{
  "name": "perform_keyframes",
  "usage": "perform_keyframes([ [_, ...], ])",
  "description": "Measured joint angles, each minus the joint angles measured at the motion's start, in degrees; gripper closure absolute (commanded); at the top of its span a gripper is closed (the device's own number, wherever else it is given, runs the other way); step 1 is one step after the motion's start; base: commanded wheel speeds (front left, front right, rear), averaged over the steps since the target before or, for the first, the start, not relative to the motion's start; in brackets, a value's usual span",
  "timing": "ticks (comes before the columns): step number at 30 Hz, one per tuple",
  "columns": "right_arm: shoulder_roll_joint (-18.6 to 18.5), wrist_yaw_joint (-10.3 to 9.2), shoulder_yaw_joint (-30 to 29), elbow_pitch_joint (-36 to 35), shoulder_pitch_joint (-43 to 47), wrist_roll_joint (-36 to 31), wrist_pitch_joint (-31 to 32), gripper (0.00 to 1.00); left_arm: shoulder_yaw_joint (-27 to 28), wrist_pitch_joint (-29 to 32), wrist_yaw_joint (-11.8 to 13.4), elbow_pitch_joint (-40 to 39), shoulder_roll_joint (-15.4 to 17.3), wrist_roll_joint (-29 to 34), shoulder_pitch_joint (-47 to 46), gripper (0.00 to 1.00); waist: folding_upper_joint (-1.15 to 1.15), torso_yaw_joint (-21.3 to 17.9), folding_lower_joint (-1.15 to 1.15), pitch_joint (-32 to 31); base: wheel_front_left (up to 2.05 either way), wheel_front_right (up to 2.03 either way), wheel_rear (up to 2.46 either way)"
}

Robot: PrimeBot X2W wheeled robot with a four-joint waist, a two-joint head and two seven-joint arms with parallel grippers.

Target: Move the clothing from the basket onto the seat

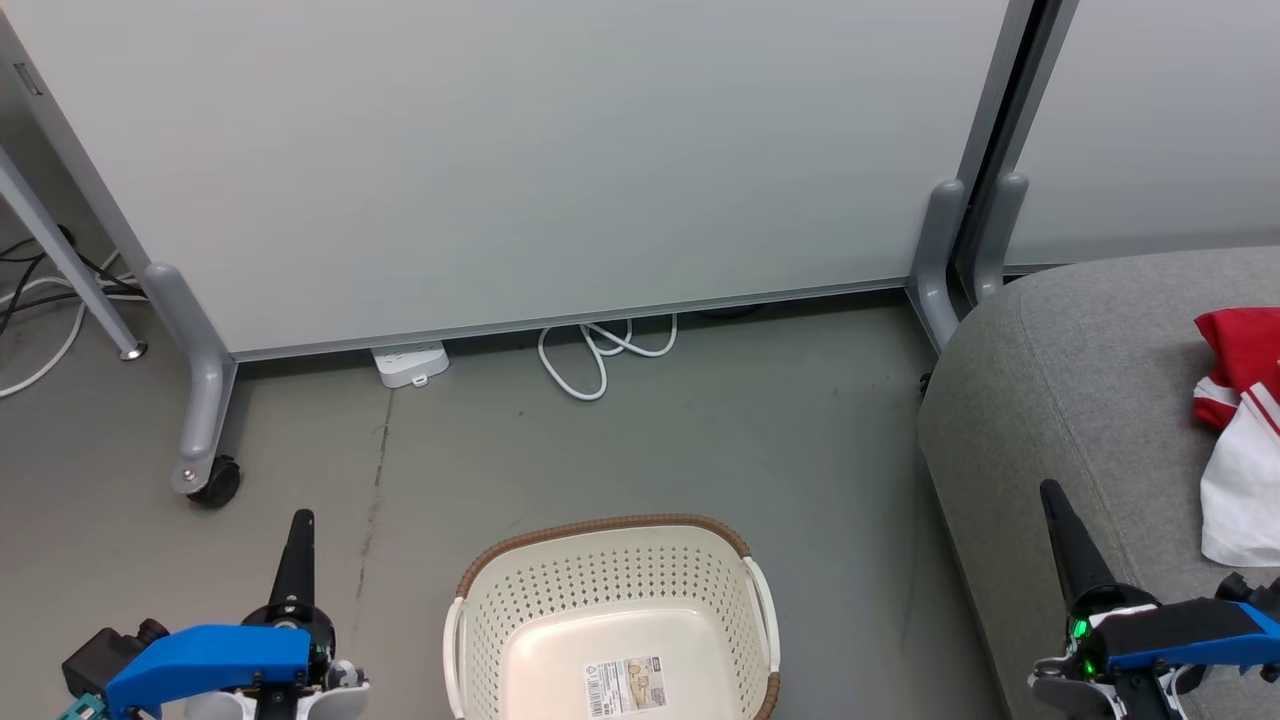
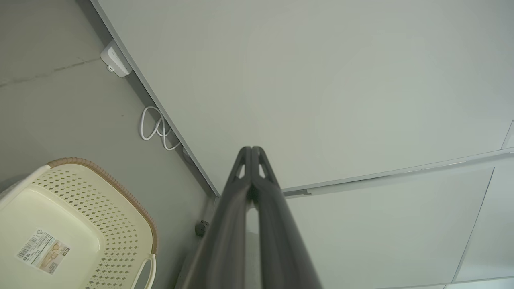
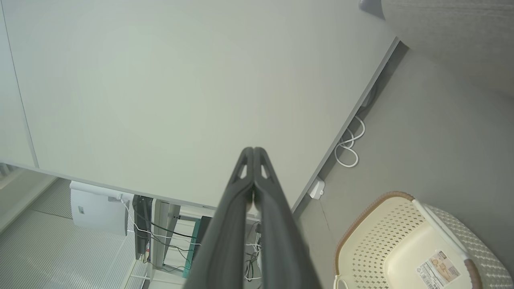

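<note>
The cream-white perforated plastic laundry basket with the brown woven-look rim point(image 1: 600, 580) stands on the grey floor point(image 1: 700, 450) between the arms, with nothing in it but a printed label point(image 1: 625, 685) on its bottom. The soft red garments with white stripe trim and a large white panel point(image 1: 1238, 360) lie bunched on the big grey upholstered sofa seat point(image 1: 1080, 350), running out of the head view's right edge (how far they reach that way cannot be told). By that, the task does not look done.

The left gripper point(image 1: 301, 520) hangs beside the basket, and the right gripper point(image 1: 1050, 492) hangs over the seat's front. Each one's long dark fingers point(image 2: 237, 216) are pressed tip to tip on nothing.

The likeliest slip is at the right arm. The white panel lies near it, so a careless swing could catch the cloth and drag it to the floor. A sweep of the left arm could knock the light basket.

Ahead stands a white partition panel point(image 1: 550, 150) on grey feet with a black caster point(image 1: 215, 482). A white power strip point(image 1: 408, 362) and a looped white cable point(image 1: 600, 355) lie at its base, which rolling forward could snag.
</note>
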Motion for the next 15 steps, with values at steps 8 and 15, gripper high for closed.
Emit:
perform_keyframes([
  [8,0.0,0.0,-0.2,0.1,-0.5,3.9,0.3,1.0,0.8,1.0,0.0,-0.5,0.0,-3.5,-0.6,1.0,0.0,-0.2,0.0,0.0,0.0,0.0,0.0],
  [15,0.0,-0.01,-0.3,0.2,-0.7,7.2,0.5,1.0,1.2,1.9,0.0,-1.0,0.0,-6.4,-0.9,1.0,0.0,-0.3,0.0,0.0,0.0,0.0,0.0],
])
